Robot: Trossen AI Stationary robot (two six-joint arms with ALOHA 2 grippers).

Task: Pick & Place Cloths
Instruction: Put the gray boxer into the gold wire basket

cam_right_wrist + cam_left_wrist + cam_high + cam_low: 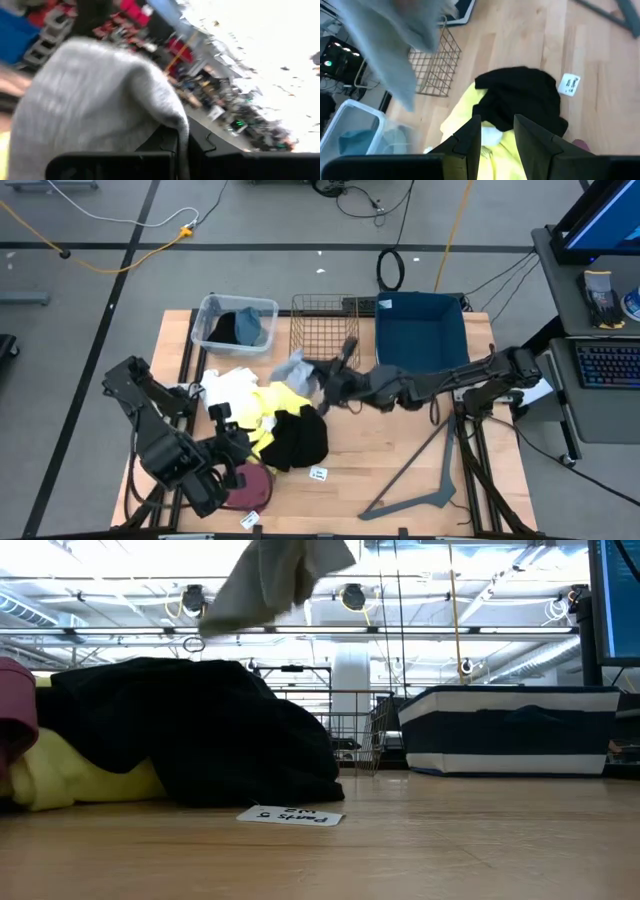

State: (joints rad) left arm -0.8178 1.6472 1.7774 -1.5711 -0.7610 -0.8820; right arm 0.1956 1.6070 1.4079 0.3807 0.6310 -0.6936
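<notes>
Most cloths remain unsorted. From above, the white [232,387], yellow [277,402], black [300,437] and maroon cloth [250,483] lie heaped on the bench [400,470], while the right gripper [322,383] lifts a grey cloth [291,369] near the wire basket [322,330]. At bench height, that cloth [275,580] hangs high. The left gripper [497,132] hovers parted over the pile. Right wrist: fingers clamp the grey cloth [95,107].

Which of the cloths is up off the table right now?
The grey cloth, pinched in the right hand and hanging in the air beside the wire basket. The yellow cloth and black cloth lie on the table.
</notes>
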